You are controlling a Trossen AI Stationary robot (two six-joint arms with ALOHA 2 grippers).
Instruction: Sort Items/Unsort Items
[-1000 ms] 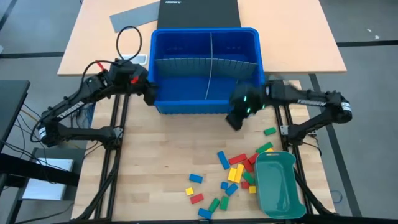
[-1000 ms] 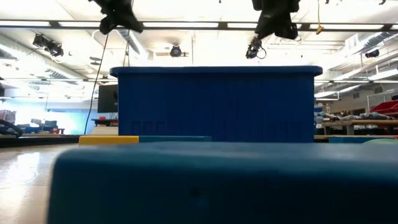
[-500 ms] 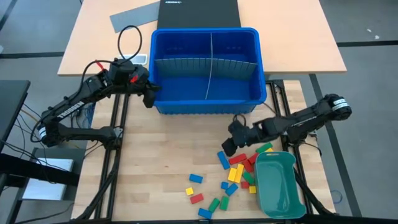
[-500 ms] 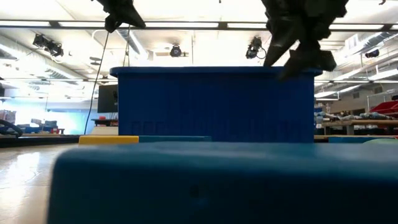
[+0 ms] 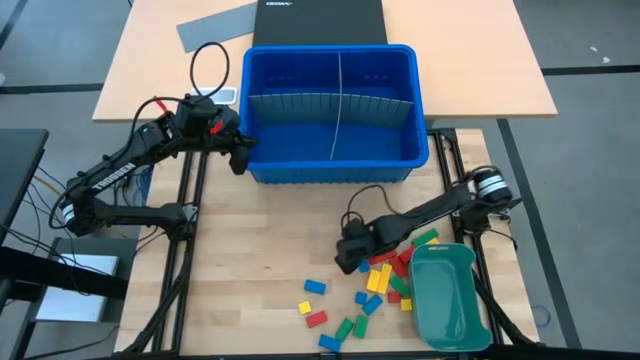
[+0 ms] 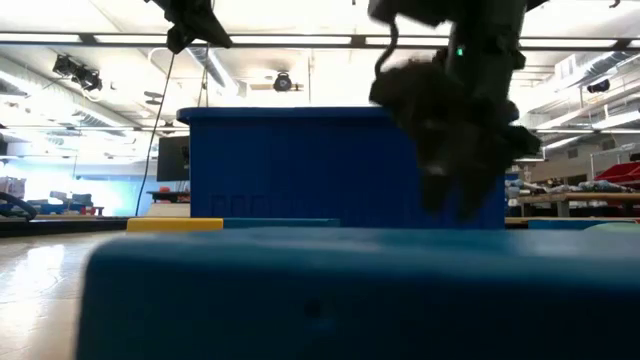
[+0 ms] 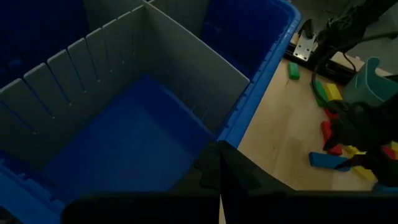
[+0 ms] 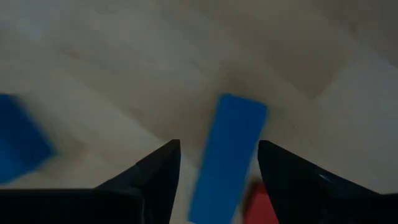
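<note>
Red, yellow, green and blue blocks (image 5: 385,280) lie scattered flat on the wooden table near its near right part. My right gripper (image 5: 352,258) hangs over their far left edge, pointing down and open. In the right wrist view its fingers (image 8: 155,171) stand on either side of one blue block (image 8: 227,158) lying flat on the table; I see no touch. My left gripper (image 5: 240,160) is shut and holds nothing, raised beside the near left corner of the blue bin (image 5: 330,178). The low view shows my right gripper (image 6: 455,195) in front of the bin.
The blue bin holds grey dividers (image 5: 340,100) and stands at the table's far middle. A teal tray (image 5: 445,295) lies right of the blocks, at the near right. A second blue block (image 8: 18,146) lies close by. Free wood (image 5: 270,240) spreads left of the blocks.
My right gripper has come down from the bin's near right corner, moving toward the table's near edge and leftward, and has tipped to point down over the blue block at the pile's edge. The blocks have not moved.
</note>
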